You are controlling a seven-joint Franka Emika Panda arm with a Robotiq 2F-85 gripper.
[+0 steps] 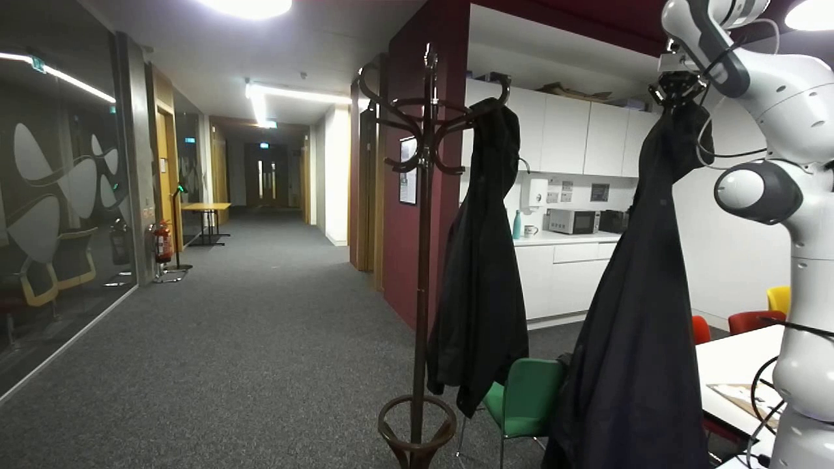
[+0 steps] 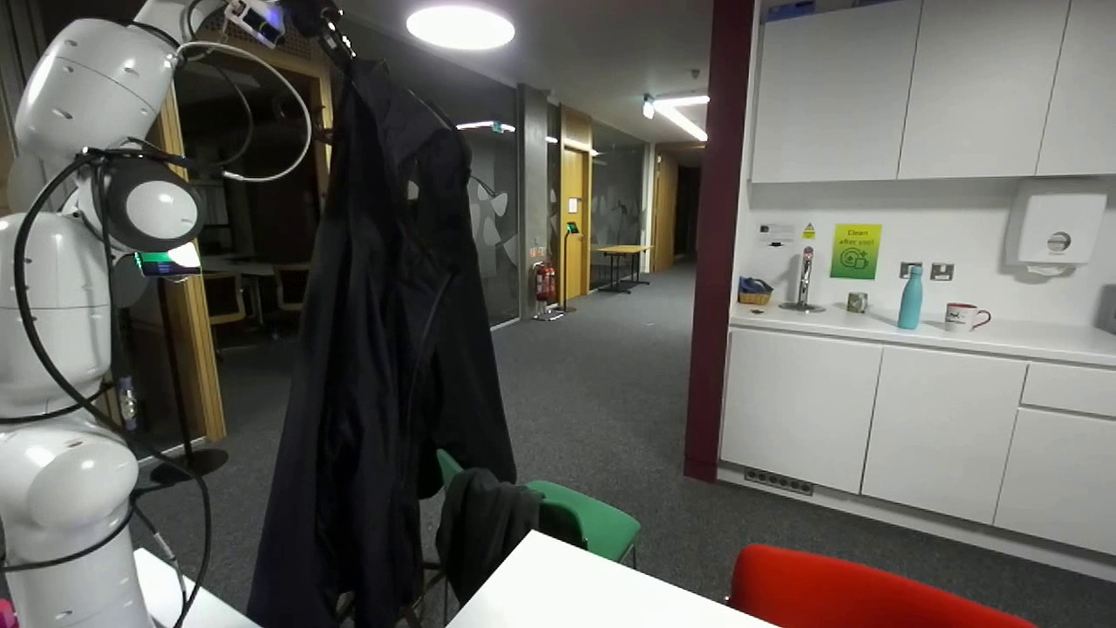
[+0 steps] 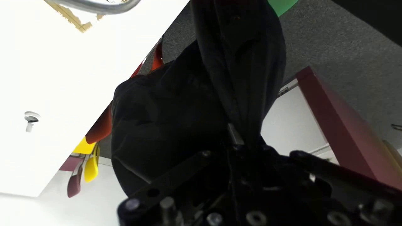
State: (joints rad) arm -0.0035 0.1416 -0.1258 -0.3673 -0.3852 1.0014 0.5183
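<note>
My gripper (image 1: 677, 96) is raised high and shut on the top of a long dark coat (image 1: 642, 293). The coat hangs straight down from the fingers, past the table edge. In an exterior view the gripper (image 2: 336, 42) is at the upper left with the coat (image 2: 384, 296) below it. In the wrist view the coat (image 3: 176, 103) fills the middle and bunches between the fingertips (image 3: 240, 142), which it partly hides. A brown coat stand (image 1: 423, 260) with curved hooks stands to the left of the held coat. Another black coat (image 1: 485, 247) hangs on one hook.
A green chair (image 1: 533, 397) stands near both coats; dark cloth (image 2: 488, 519) lies over it. A white table (image 2: 593, 593) and a red chair (image 2: 854, 597) are nearby. A kitchen counter (image 2: 872, 327) holds a turquoise bottle (image 2: 910, 299) and mugs. A dark red wall (image 1: 420, 215) stands behind the stand.
</note>
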